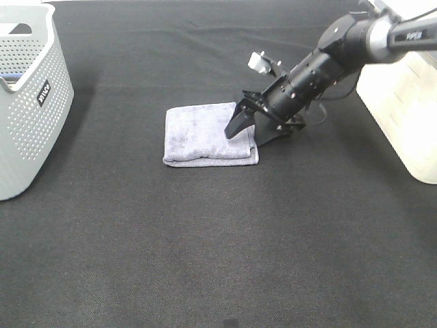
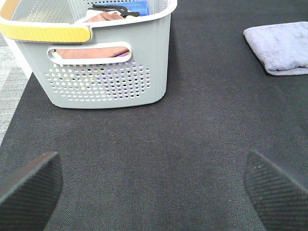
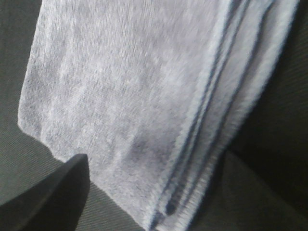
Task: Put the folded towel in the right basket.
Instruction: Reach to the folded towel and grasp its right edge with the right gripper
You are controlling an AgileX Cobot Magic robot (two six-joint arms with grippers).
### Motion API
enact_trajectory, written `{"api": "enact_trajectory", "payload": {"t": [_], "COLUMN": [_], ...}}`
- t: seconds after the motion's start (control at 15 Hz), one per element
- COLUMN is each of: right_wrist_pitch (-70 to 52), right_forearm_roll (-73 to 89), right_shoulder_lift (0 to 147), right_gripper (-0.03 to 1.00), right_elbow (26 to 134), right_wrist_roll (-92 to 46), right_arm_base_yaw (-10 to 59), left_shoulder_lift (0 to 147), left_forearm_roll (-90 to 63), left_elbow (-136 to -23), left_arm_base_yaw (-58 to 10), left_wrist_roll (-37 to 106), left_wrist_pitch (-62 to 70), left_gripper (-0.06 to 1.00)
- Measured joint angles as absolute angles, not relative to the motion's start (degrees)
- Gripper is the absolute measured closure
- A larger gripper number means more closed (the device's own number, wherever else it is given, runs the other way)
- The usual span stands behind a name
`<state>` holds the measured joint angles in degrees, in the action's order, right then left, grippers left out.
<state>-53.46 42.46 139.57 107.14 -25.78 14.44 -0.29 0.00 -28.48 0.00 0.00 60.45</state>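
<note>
The folded grey-lavender towel (image 1: pixel 205 133) lies flat on the black table in the middle of the exterior view. My right gripper (image 1: pixel 246 137) is low at the towel's right edge, jaws apart: one finger rests over the towel's top and the other sits beside the edge. In the right wrist view the towel (image 3: pixel 134 96) fills the frame, with one dark fingertip (image 3: pixel 48 197) next to its folded layers. The right basket (image 1: pixel 403 116) is cream-white at the right edge. My left gripper (image 2: pixel 154 192) is open and empty, out of the exterior view. The towel also shows in the left wrist view (image 2: pixel 284 45).
A grey perforated basket (image 1: pixel 27 102) stands at the far left; in the left wrist view this basket (image 2: pixel 106 72) has a yellow-trimmed rim and holds pink and blue cloths. Black cloth covers the table around the towel.
</note>
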Motion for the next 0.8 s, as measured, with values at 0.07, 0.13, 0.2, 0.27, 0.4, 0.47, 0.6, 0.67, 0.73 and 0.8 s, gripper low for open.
{"api": "enact_trajectory", "payload": {"t": [0.07,0.13,0.2,0.27,0.4,0.47,0.6,0.67,0.73,0.8], "right_wrist_pitch": [-53.63,-53.80,-53.80,-53.97,-54.95,-55.00,-55.29,-55.29,-55.29,-55.41], "right_forearm_roll": [39.94,38.22,36.96,36.73,37.47,37.82,38.73,41.25,42.97,45.26], "right_shoulder_lift": [139.23,139.11,139.11,139.17,139.86,140.72,141.98,142.61,143.01,143.41], "right_gripper": [0.25,0.25,0.25,0.25,0.25,0.25,0.25,0.25,0.25,0.25], "right_elbow": [108.63,109.55,109.95,109.95,110.12,110.12,110.35,110.47,110.52,110.64], "right_wrist_roll": [-23.95,-22.69,-22.35,-22.35,-22.40,-22.40,-22.40,-22.40,-22.69,-23.32], "right_arm_base_yaw": [14.15,13.69,13.41,13.24,13.18,13.18,13.18,13.18,13.18,13.18], "left_shoulder_lift": [-0.29,-0.29,-0.29,-0.29,-0.29,-0.29,-0.29,-0.29,-0.29,-0.29], "left_forearm_roll": [0.00,0.00,0.00,0.00,0.00,0.00,0.00,0.00,0.00,0.00], "left_elbow": [-28.48,-28.48,-28.48,-28.48,-28.48,-28.48,-28.48,-28.48,-28.48,-28.48], "left_arm_base_yaw": [0.00,0.00,0.00,0.00,0.00,0.00,0.00,0.00,0.00,0.00], "left_wrist_roll": [0.00,0.00,0.00,0.00,0.00,0.00,0.00,0.00,0.00,0.00], "left_wrist_pitch": [60.45,60.45,60.45,60.45,60.45,60.45,60.45,60.45,60.45,60.45], "left_gripper": [-0.03,-0.03,-0.03,-0.03,-0.03,-0.03,-0.03,-0.03,-0.03,-0.03]}}
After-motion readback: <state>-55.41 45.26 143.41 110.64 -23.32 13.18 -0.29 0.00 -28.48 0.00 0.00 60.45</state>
